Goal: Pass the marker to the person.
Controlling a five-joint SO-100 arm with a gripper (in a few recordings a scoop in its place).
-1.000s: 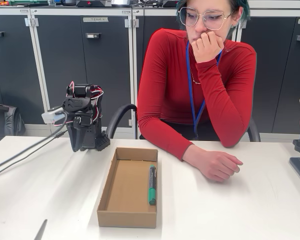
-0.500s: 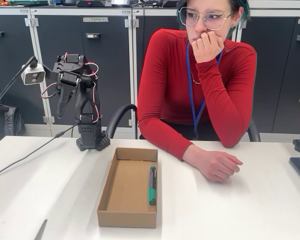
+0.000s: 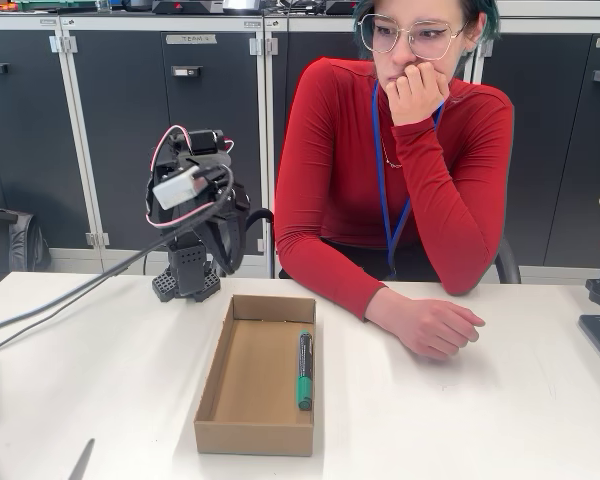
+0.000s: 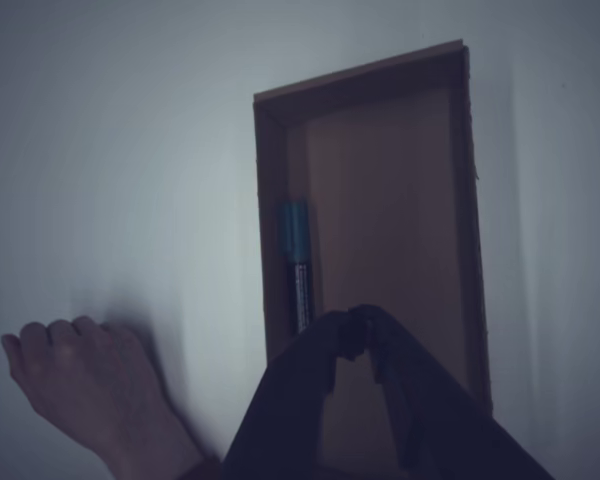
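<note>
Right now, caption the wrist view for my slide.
Shut claw above cardboard box holding marker; person's hand rests nearby.

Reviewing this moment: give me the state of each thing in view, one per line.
marker: capped, lying flat in the box along its right wall in the fixed view, ungrasped.
cardboard box: open-topped, flat on the table, holding only the marker.
gripper: shut, empty, raised above the box.
person's hand: resting palm down on the table, apart from the box.
person's other hand: raised to the mouth.
</note>
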